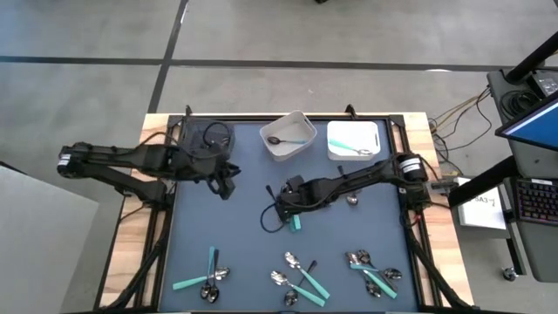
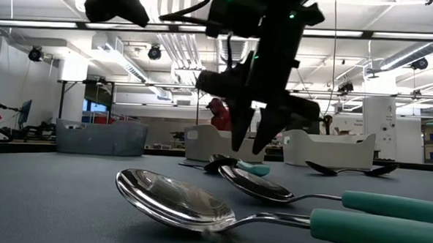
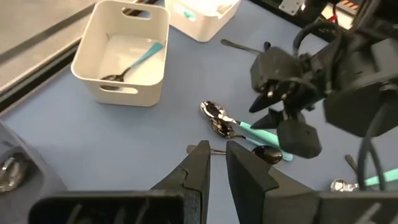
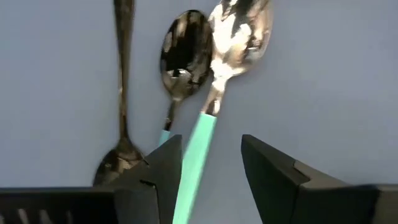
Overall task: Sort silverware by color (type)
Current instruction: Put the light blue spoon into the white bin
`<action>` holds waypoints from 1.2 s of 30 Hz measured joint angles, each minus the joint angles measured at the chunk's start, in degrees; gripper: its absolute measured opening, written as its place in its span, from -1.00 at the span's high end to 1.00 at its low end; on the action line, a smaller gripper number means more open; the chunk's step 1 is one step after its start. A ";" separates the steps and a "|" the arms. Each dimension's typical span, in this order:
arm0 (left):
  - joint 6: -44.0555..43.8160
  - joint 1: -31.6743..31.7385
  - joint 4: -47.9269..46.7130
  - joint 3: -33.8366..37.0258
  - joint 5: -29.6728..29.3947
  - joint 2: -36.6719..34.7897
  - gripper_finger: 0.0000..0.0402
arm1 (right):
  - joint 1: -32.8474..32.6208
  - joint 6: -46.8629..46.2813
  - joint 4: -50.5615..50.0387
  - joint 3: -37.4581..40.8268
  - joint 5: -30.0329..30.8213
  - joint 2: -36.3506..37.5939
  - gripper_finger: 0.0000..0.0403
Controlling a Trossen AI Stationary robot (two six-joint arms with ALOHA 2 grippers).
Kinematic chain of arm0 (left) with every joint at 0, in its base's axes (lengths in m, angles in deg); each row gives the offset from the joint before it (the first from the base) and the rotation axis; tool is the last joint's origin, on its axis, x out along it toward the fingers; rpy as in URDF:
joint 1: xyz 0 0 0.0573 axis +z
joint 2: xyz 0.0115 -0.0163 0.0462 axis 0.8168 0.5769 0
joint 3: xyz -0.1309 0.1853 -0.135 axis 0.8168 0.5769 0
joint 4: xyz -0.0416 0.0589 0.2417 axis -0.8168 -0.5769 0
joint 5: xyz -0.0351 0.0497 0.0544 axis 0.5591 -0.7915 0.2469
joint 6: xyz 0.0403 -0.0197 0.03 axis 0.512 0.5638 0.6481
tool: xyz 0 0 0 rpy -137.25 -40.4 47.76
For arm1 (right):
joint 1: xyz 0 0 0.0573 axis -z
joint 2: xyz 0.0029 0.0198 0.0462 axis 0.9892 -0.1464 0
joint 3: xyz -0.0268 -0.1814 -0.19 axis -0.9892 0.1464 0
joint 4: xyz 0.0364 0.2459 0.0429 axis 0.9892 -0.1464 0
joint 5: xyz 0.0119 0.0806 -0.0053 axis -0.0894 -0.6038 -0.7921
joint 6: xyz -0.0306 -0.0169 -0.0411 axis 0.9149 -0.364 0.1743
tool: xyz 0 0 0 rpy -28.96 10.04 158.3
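Between your right arm's dark fingers (image 4: 168, 168) you see a teal handle (image 4: 194, 158) running up to a shiny silver spoon bowl (image 4: 239, 31); just beside it lies a second spoon (image 4: 183, 53) with a darker mirrored bowl and a teal handle, and beyond that finger an all-metal, dark-toned spoon (image 4: 122, 81). The worktop (image 1: 218, 235) under them is plain slate blue with a pale wood edge. Ahead of your left arm's black fingers (image 3: 199, 165) sit two white bins (image 3: 121, 53), one holding a teal-handled spoon (image 3: 138, 59).
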State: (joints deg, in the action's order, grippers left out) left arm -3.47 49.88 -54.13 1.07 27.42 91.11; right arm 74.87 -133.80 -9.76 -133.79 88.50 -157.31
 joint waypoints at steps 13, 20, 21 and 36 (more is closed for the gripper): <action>3.02 0.00 -6.17 -0.02 -1.61 -8.06 0.82 | 0.45 -4.10 -2.74 -3.47 -0.37 -6.56 0.36; 5.25 0.00 -6.75 -0.02 -3.28 -10.49 0.82 | 1.62 -3.19 -5.11 -3.24 -0.62 -5.42 0.80; 5.61 0.00 -6.84 -0.02 -3.52 -10.68 0.82 | 1.95 -2.54 -5.33 -3.19 -0.64 -5.09 0.85; 5.99 0.00 -6.36 -0.02 -8.96 -10.93 0.82 | 11.80 22.73 -9.98 -3.15 6.00 12.85 0.85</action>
State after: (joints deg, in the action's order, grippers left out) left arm 2.52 49.88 -60.49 1.05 18.46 80.18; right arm 86.68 -111.06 -19.74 -136.95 94.50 -144.47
